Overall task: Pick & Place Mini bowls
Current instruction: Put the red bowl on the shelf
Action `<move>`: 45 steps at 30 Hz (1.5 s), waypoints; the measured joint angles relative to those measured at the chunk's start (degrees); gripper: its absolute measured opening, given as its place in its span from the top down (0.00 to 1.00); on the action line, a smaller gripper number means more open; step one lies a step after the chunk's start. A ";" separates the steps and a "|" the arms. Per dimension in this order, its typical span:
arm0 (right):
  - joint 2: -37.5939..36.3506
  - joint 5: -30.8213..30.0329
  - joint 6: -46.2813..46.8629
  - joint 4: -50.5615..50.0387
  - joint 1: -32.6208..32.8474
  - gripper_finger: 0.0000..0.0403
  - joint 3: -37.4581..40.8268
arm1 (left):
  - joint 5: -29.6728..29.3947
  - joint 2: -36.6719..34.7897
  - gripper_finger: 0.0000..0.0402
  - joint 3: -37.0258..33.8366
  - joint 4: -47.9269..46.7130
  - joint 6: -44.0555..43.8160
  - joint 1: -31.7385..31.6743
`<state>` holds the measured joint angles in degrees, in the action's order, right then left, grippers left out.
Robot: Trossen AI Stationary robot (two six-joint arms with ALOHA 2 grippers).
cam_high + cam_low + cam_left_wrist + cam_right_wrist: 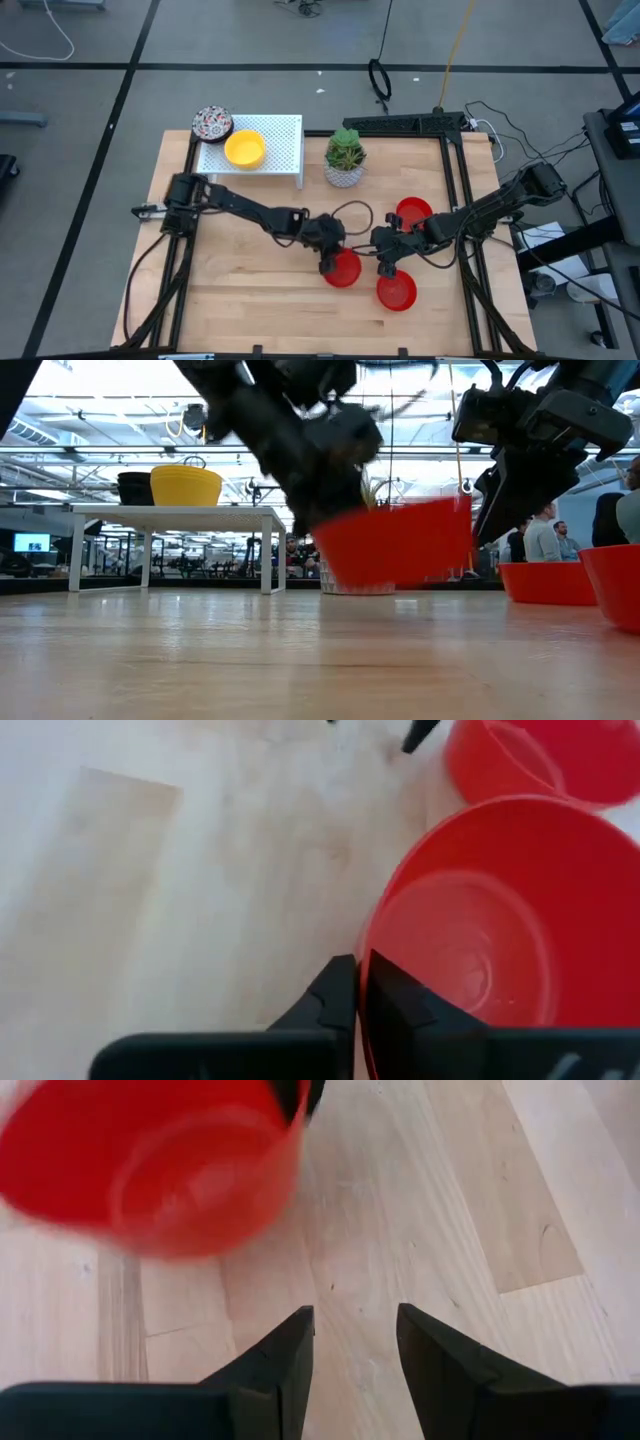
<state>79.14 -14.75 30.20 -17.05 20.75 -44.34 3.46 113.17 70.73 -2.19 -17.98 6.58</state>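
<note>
A red mini bowl [345, 270] hangs just above the middle of the table, with my left gripper [328, 262] shut on it. In the low view this bowl [395, 545] is tilted and clear of the wood. Just to its right my right gripper [355, 1350] stands open over bare wood, with nothing between its fingers. Two more red bowls [396, 291] [413, 212] rest on the table by the right gripper. A yellow bowl [245, 148] sits on the white rack [285, 135] at the far left, and a patterned bowl [212, 123] sits at the rack's corner. My left gripper pinches the red bowl's rim [363, 945] on the side toward the table's left, one finger [400, 1010] inside the bowl and one [335, 1005] outside. The fingers slant down from the table's left. The bowl is lifted clear and tilted.
A white pot with a green plant [345, 158] stands right of the rack at the far middle. Black frame rails [460, 180] run along the table's right and left sides. Bare wood lies along the near edge [260, 310].
</note>
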 joint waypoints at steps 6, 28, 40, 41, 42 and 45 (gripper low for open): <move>-0.05 0.04 -3.01 -0.42 0.00 0.67 -0.02 | -0.09 -10.08 0.96 0.05 -9.85 6.45 -5.00; -1.06 -3.05 -13.88 -0.79 -7.26 0.67 -0.03 | -3.55 -32.93 0.98 0.05 -18.96 22.81 -41.82; -1.06 -2.98 -13.81 -0.80 -11.18 0.67 -0.02 | -2.22 -28.90 0.96 0.05 -19.52 22.80 -53.48; -1.06 -2.96 -13.82 -0.80 -11.43 0.67 -0.02 | -1.64 -28.43 0.97 0.05 -19.51 22.80 -53.81; -1.06 -2.96 -13.86 -0.80 -11.70 0.67 -0.02 | -1.37 -28.02 0.98 0.05 -19.39 22.77 -53.99; -1.06 -2.94 -13.92 -0.80 -12.15 0.67 -0.02 | -0.52 -27.31 0.98 0.03 -19.64 22.76 -54.79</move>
<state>78.08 -17.69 16.27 -17.85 8.60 -44.36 2.95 85.86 70.76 -21.83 4.78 -48.21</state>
